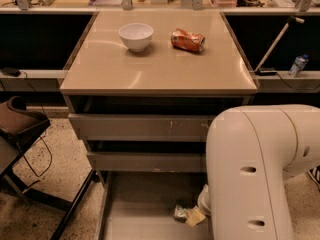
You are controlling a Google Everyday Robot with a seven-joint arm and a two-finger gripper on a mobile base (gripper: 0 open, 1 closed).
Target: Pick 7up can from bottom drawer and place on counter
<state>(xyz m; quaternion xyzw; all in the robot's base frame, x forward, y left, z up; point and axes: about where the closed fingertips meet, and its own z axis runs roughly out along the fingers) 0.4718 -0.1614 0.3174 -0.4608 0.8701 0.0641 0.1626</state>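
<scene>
The 7up can [180, 213], small and green-silver, lies on the floor of the open bottom drawer [140, 209], near its right side. My gripper [194, 216] is down in that drawer right at the can, mostly hidden behind my big white arm [250, 174], which fills the lower right of the camera view. I cannot tell whether it touches the can. The beige counter [160, 71] tops the cabinet above the drawers.
A white bowl [136, 36] and a dented orange-red can [187, 39] sit at the back of the counter. Two shallower drawers [140, 126] stand slightly open above the bottom one. A dark chair [20, 129] stands at the left. A small bottle [298, 65] is on the right shelf.
</scene>
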